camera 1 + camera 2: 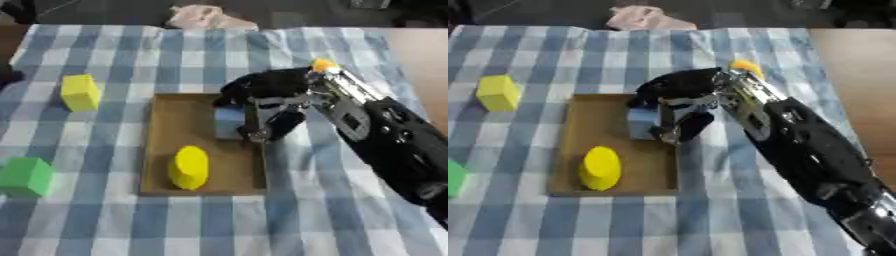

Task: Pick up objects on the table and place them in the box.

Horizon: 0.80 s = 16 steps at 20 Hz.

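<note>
While over the box (157, 150), right hand (267, 107) open round the blue block (229, 122) beneath.

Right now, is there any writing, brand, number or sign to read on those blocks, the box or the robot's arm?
None can be read.
The yellow block, green block, yellow oval piece, cardboard box and blue block beneath the right hand show plain faces.
The arm's silver parts are too blurred to tell.
</note>
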{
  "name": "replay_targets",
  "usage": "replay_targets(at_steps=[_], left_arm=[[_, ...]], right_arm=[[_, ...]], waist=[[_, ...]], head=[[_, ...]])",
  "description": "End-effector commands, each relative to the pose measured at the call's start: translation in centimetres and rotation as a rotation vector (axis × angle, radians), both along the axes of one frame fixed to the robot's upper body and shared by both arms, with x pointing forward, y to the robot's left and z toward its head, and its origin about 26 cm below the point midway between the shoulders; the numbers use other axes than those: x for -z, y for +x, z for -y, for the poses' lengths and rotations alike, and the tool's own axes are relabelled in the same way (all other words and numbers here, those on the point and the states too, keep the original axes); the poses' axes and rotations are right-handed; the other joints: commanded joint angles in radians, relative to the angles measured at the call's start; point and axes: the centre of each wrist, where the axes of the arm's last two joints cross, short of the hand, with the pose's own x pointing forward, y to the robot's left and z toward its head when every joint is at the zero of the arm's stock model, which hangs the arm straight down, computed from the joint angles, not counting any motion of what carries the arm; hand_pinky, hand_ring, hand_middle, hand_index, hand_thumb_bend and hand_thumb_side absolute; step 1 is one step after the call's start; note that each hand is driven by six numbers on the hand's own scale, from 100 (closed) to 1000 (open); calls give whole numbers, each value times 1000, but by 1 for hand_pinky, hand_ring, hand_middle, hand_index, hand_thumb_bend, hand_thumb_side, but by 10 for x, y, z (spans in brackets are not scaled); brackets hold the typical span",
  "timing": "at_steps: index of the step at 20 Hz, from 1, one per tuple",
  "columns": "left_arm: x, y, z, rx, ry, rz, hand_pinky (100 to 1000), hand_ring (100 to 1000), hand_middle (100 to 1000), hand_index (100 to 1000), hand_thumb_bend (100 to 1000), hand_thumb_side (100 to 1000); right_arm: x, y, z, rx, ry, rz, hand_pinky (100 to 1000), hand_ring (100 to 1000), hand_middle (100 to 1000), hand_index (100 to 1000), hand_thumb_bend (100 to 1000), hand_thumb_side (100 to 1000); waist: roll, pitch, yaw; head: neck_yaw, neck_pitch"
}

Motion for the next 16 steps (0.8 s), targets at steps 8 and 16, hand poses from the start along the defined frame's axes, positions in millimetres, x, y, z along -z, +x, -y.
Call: replay_targets(at_steps=[8,16], left_arm=[[-8,-2,0,6,9,23,927,727,651,827,100,669],[-8,-2,0,8,10,22,927,728,651,827,100,667]], right_arm=[[-26,-11,-1,-97,19,12,1000,1000,1000,1000,100,851],[-37,-19,-2,-89,-23,4,1000,1000,1000,1000,100,330]], waist=[[6,-22,-8],[8,-23,-13]], head=[[2,-8],[2,-11]])
